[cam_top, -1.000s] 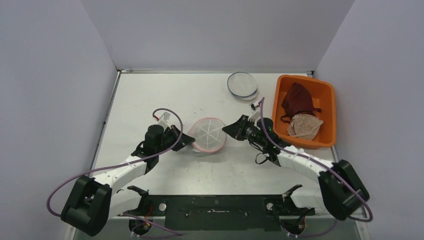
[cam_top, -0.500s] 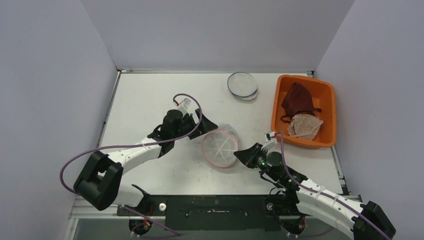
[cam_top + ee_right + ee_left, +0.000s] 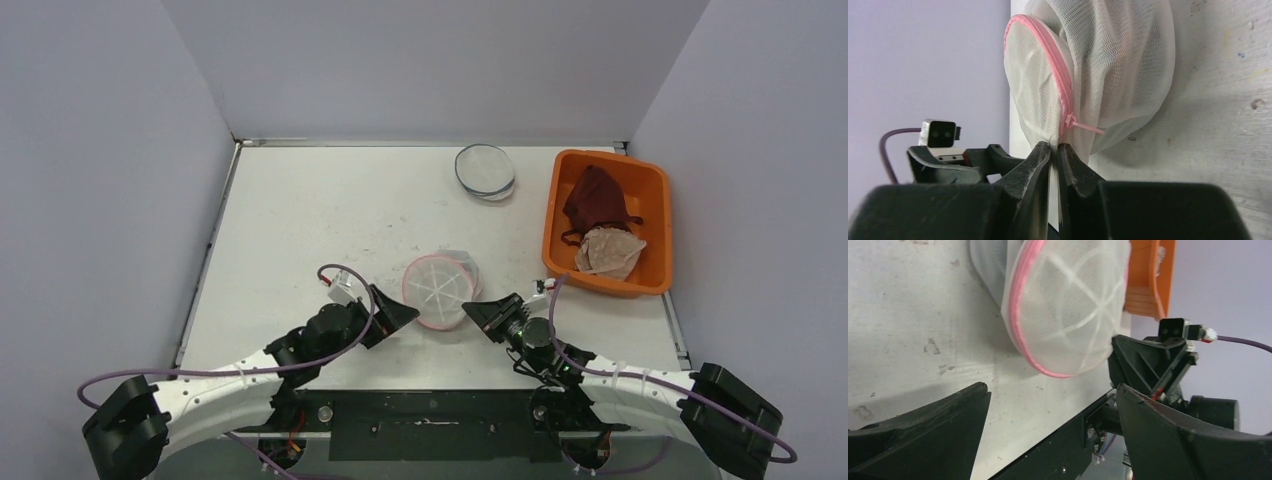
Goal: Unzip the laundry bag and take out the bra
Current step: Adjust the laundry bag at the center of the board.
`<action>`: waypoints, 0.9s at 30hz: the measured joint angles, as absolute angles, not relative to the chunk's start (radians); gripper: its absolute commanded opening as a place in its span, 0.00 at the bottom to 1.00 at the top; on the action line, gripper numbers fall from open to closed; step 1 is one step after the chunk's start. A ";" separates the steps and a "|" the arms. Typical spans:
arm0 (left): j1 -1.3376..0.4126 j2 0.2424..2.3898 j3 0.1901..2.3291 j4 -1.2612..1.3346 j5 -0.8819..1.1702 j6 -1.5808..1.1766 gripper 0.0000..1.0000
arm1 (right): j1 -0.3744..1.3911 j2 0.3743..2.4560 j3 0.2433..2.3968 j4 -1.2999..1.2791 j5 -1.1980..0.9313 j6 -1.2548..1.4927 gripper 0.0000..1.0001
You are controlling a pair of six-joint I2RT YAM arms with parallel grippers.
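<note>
The laundry bag [image 3: 440, 290] is a round white mesh pouch with a pink zipper [image 3: 1058, 75], lying near the table's front middle. My right gripper [image 3: 480, 312] is shut on the bag's mesh edge [image 3: 1054, 146], just below the pink zip-tie pull [image 3: 1075, 122]. My left gripper [image 3: 397, 316] is open at the bag's near-left side, a little short of it, with nothing between its fingers [image 3: 923, 435]. In the left wrist view the bag [image 3: 1068, 305] lies ahead of the open jaws. The bra is hidden from view.
An orange bin [image 3: 655, 230] at the right holds a dark red garment [image 3: 595, 200] and a beige one [image 3: 608, 252]. A flat round mesh bag [image 3: 485, 170] lies at the back. The table's front edge runs just behind both grippers.
My left gripper has opened, let go of the bag and drawn back toward the front edge. My right gripper, still shut on the bag, has swung to the front with it.
</note>
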State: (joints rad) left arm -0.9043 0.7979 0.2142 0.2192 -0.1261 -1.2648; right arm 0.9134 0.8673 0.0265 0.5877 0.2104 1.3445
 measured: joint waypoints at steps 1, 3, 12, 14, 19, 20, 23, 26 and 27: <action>-0.921 0.812 0.203 0.233 -0.139 -1.274 0.97 | 0.919 0.893 0.027 0.613 0.217 1.362 0.05; -0.934 0.878 0.202 0.275 -0.155 -1.281 0.99 | 0.926 0.925 0.027 0.646 0.225 1.390 0.05; -0.955 1.127 0.208 0.537 -0.156 -1.301 0.70 | 0.940 0.955 0.033 0.697 0.243 1.443 0.05; -0.956 1.151 0.220 0.567 -0.157 -1.299 0.60 | 0.942 0.955 0.033 0.700 0.244 1.448 0.05; -0.956 1.227 0.250 0.647 -0.162 -1.295 0.30 | 0.944 0.955 0.035 0.702 0.246 1.448 0.05; -0.956 1.241 0.252 0.649 -0.162 -1.292 0.24 | 0.944 0.954 0.037 0.702 0.247 1.447 0.06; -0.956 1.261 0.253 0.651 -0.161 -1.281 0.09 | 0.944 0.947 0.049 0.695 0.243 1.427 0.35; -0.953 1.256 0.254 0.655 -0.159 -1.269 0.00 | 0.944 0.914 0.080 0.646 0.217 1.375 0.68; -0.949 1.249 0.255 0.654 -0.155 -1.264 0.00 | 0.945 0.899 0.101 0.607 0.207 1.350 0.74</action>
